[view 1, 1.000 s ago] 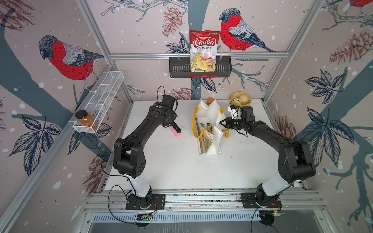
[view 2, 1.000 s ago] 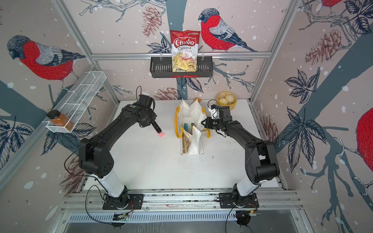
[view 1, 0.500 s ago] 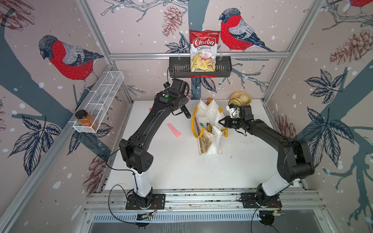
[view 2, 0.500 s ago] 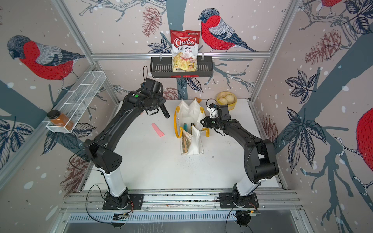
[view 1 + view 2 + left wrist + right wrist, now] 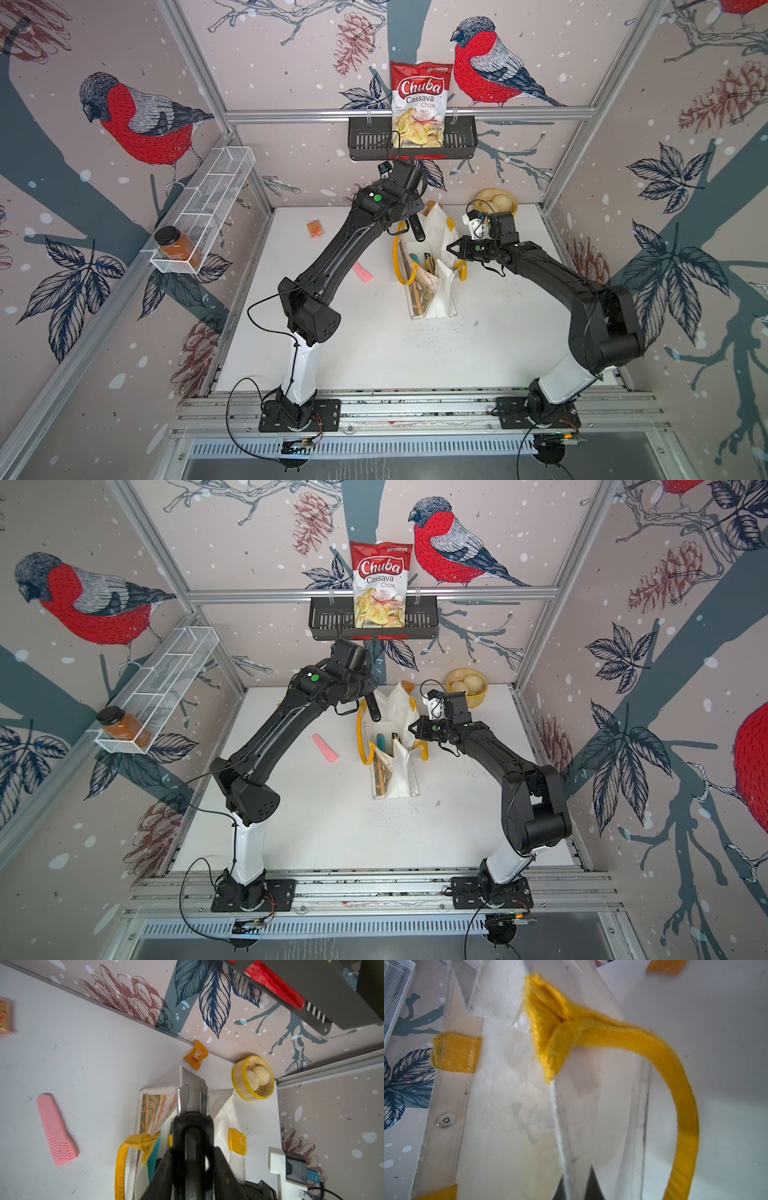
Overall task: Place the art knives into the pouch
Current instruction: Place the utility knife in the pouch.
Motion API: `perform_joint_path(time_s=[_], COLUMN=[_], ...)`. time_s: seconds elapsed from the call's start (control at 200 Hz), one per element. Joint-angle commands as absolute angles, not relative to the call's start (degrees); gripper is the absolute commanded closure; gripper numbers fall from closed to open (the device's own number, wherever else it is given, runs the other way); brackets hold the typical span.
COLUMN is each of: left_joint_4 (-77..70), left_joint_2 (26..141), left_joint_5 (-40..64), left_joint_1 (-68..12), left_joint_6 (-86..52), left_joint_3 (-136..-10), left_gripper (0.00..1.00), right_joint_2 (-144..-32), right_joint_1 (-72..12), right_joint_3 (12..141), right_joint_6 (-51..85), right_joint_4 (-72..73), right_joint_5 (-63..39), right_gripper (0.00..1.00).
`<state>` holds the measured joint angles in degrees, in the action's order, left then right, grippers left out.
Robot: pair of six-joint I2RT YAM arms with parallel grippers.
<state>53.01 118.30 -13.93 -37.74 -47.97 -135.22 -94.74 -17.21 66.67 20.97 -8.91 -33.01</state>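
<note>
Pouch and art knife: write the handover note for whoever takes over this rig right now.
Left gripper: shut on the black art knife, which it holds above the pouch's far end.
Right gripper: shut on the pouch at its rim, apparently holding the mouth open.
Done: the knife is off the table and over the pouch. Other knives already stand inside.
Left: lower the knife into the mouth, release it, then let go of the rim.
A pink knife lies on the table beside the pouch.
</note>
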Motion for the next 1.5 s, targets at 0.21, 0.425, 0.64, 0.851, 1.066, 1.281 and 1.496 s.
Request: perform_joint_path(time_s=[0.21,0.425,0.64,0.851,1.066,1.281,1.496], left_joint_4=[48.9,48.4,47.7,46.0,45.1,43.3,42.4], left_joint_2=[122.5,124.5,124.9,124.4,124.5,124.0,124.6], left_joint_5=[-13.4,-15.2,-15.3,-14.3,-13.3,-13.0,-9.9], left_joint_1=[-41.0,-42.3,-43.0,-43.3,-43.6,-44.7,-44.7], left_joint_6=[-42.4,-40.7,-39.3,-37.2,-36.2,-33.4,-29.5], left_joint_3=[-136.6,-136.5,-135.9,-132.2,-128.2,-125.3,-124.1], left_gripper=[0.70,0.71,0.71,0.71,0.72,0.73,0.72], right_joint_2=[-93.6,-93.2,-93.1,-93.9,-93.8,-93.8,-93.6], right_joint_1=[-17.4,-17.4,-17.4,-17.5,-17.5,-17.5,-17.4], right_joint_3=[69.4,72.5,74.9,74.8,74.2,73.7,73.0], right_joint_6=[20.2,19.2,18.5,18.7,19.0,19.0,19.0], right_joint_4=[-11.4,-14.3,-16.5,-16.0,-15.4,-14.9,-14.6], right_joint_5=[-31.8,-31.3,-30.4,-30.6,-30.6,-30.8,-30.9], right_gripper=[1.00,1.00,1.00,1.00,1.00,1.00,1.00])
